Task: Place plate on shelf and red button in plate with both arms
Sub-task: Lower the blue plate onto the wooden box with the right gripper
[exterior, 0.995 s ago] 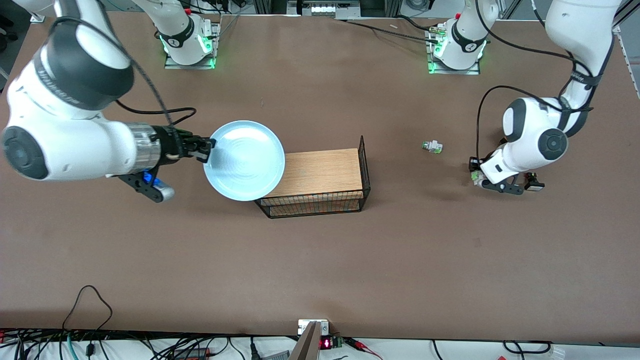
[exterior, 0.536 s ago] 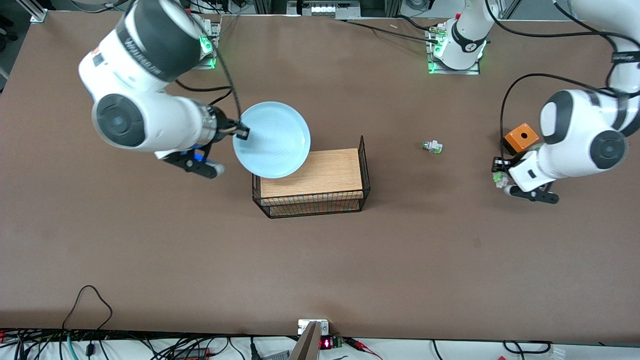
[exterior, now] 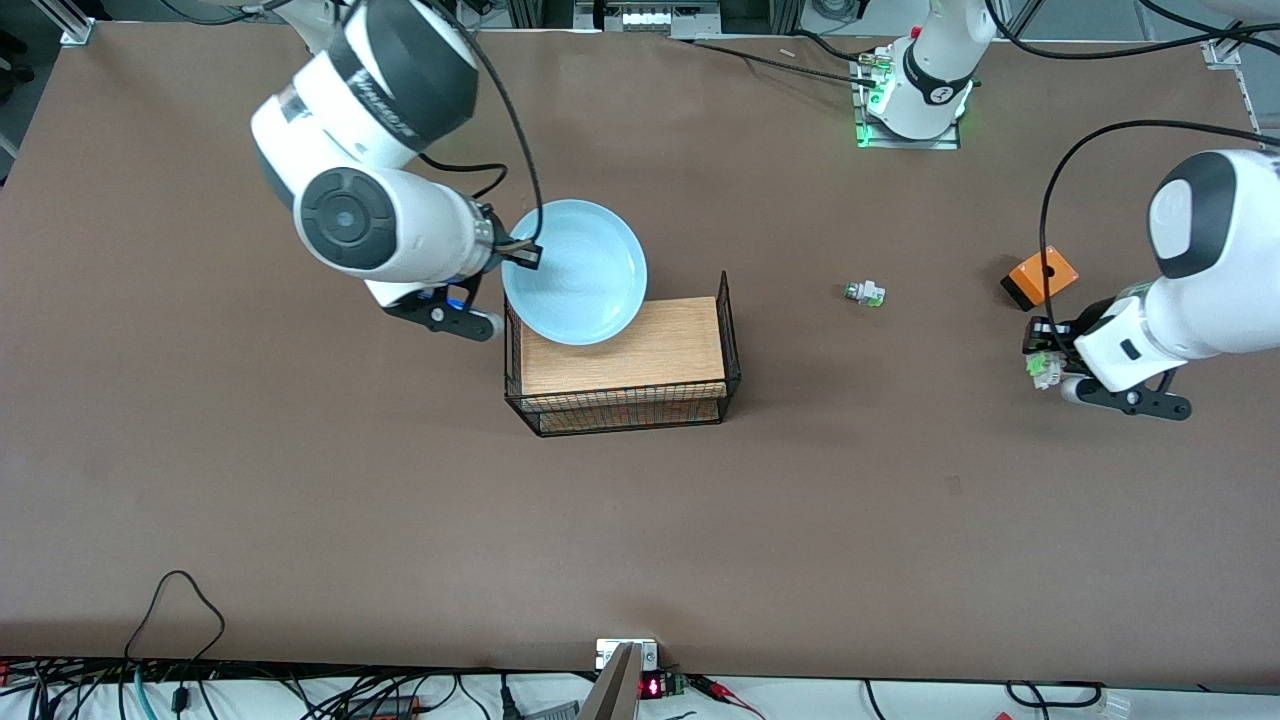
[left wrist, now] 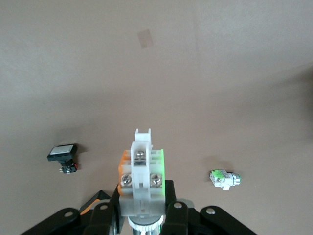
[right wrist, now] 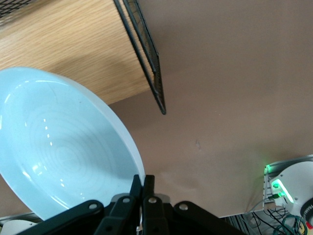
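Looking down from the front camera, I find the wire basket (exterior: 625,365) nearest to me, with its wooden board (exterior: 640,350) inside. My left gripper (exterior: 1040,362) is up in the air over bare table (exterior: 640,520) at the left arm's end, its fingers clamped on the red button (exterior: 1038,366); in the left wrist view I see that part's whitish body (left wrist: 142,176) with green edges and screws standing up between the fingers, the cap itself hidden. Just beside the gripper, farther from the camera, sits an orange box (exterior: 1041,277). The white-green part (exterior: 864,293) lies on the table between the basket and the orange box, well apart from both. A black part with a white face (left wrist: 62,152) shows only in the left wrist view, resting on the table. My right gripper (exterior: 523,256) is clenched on the rim of the plate (exterior: 580,275), holding the pale blue plate in the air over the basket's corner at the right arm's end, so it overlaps the board. The right wrist view shows the fingers (right wrist: 143,188) pinched on that rim.
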You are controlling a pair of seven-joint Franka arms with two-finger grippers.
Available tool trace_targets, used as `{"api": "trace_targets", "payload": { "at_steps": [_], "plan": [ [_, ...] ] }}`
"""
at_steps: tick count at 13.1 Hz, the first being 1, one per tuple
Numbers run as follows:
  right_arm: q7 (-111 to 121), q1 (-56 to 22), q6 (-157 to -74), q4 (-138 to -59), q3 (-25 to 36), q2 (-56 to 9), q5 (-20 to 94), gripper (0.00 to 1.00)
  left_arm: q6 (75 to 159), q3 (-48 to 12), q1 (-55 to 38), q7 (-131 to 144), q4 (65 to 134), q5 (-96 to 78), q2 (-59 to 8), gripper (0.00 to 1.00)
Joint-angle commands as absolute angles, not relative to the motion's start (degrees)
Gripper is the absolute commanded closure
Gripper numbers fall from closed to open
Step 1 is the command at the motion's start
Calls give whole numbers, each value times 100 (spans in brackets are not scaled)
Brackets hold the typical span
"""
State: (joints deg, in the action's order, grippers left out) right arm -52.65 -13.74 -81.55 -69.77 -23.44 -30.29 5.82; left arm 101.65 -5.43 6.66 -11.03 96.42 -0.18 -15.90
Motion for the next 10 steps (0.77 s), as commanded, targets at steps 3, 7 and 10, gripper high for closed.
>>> {"api": "trace_targets", "payload": {
  "at_steps": [3,7,10],
  "plan": [
    [-5335,-1722,-9025,-7654,-2329,-2927,168,100,9773,-536,642,-1204,9299,44,-1643,100],
    [-5379,-1907,-9482,-7866,-2329,-2971,18,100,9765,-597,633,-1195,9299,44,-1556,100],
    [-5458,-1986,-9729,-7919,-2320,-3155,-157,100,9765,-703,642,-1169,9281,53,-1477,100]
  ]
}}
